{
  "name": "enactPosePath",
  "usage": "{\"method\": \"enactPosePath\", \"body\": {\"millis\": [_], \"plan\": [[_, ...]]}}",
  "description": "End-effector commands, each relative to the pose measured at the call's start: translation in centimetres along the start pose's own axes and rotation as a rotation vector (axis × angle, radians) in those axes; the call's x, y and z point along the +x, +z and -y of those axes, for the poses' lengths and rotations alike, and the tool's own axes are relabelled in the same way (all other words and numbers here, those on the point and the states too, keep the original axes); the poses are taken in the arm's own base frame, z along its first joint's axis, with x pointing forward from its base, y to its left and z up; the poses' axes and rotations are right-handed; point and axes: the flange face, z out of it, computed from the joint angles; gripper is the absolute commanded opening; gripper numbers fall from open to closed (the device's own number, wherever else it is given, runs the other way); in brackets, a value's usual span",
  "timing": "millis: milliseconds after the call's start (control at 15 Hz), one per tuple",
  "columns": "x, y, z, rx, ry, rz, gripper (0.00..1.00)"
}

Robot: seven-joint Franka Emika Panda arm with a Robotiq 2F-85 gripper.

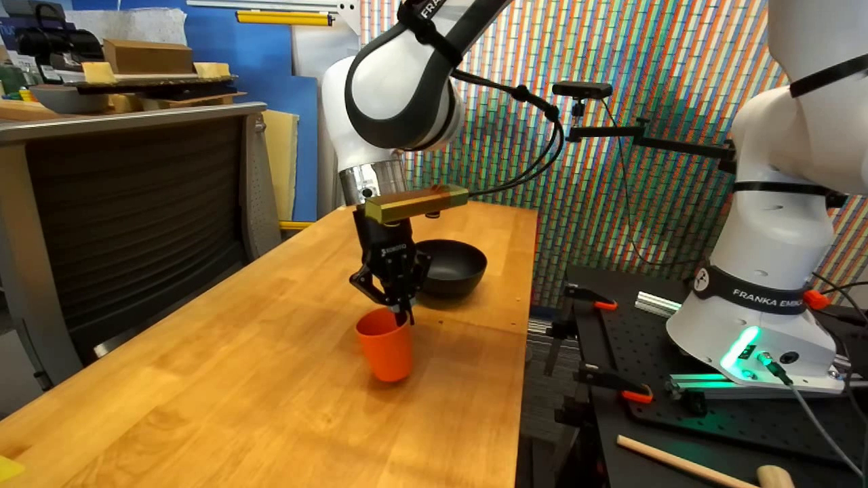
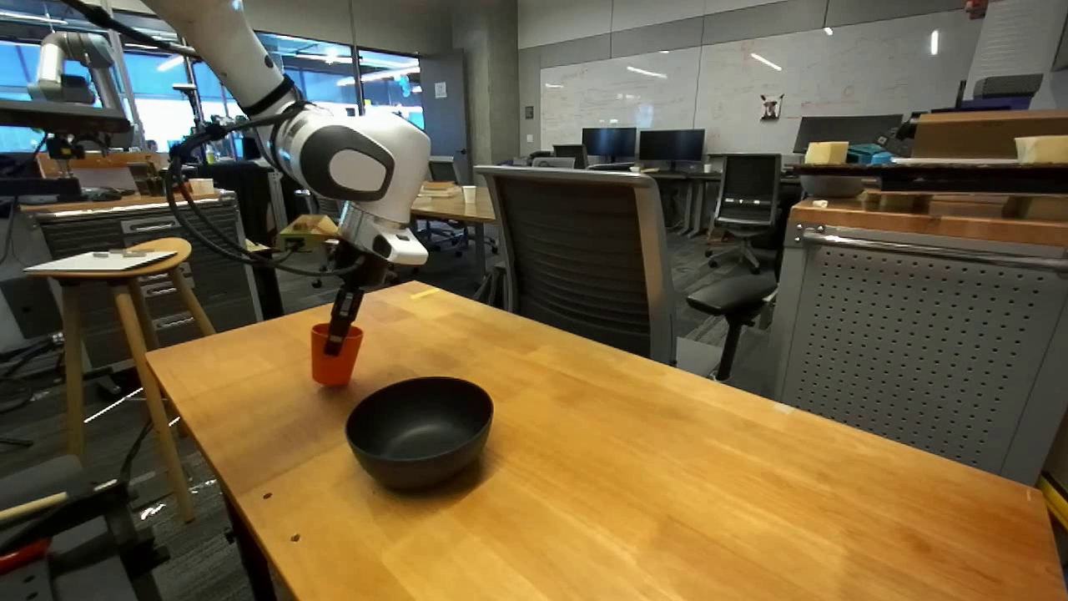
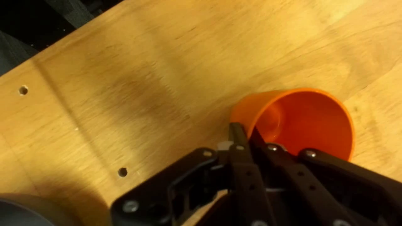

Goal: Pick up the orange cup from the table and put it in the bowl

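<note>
The orange cup [image 1: 386, 354] stands near-upright at the table [image 1: 271, 386]; I cannot tell whether its base touches the wood. It also shows in an exterior view [image 2: 331, 369] and in the wrist view [image 3: 317, 122], its open mouth facing up. My gripper [image 3: 246, 130] is closed around the cup's near wall, one finger inside the cup and one outside, with the rim pinched between them. The gripper also shows in both exterior views [image 1: 403, 317] [image 2: 335, 342]. The black bowl [image 2: 417, 469] sits close by on the table [image 2: 684, 492] and shows in part in the wrist view [image 3: 34, 208].
A chair back [image 2: 576, 259] stands along one long side of the table. A grey cabinet [image 2: 922, 351] is beyond it. A black platform [image 1: 651, 366] with the white arm base [image 1: 759, 271] lies past the other edge. A wooden stool [image 2: 138, 284] stands near a table corner.
</note>
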Motion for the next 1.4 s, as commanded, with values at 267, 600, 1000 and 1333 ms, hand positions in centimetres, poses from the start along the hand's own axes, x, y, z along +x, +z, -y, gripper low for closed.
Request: {"method": "enactPosePath", "body": {"millis": [267, 600, 1000, 1333], "plan": [[-5.7, -9.1, -4.4, 0.144, 0.123, -0.185, 0.01], [-9.6, -14.2, -9.3, 0.169, 0.348, -0.300, 0.01], [-10.9, -16.0, -12.5, 0.065, 0.640, -0.426, 0.01], [-7.4, -14.0, -14.1, -0.034, 0.845, -0.295, 0.01]]}}
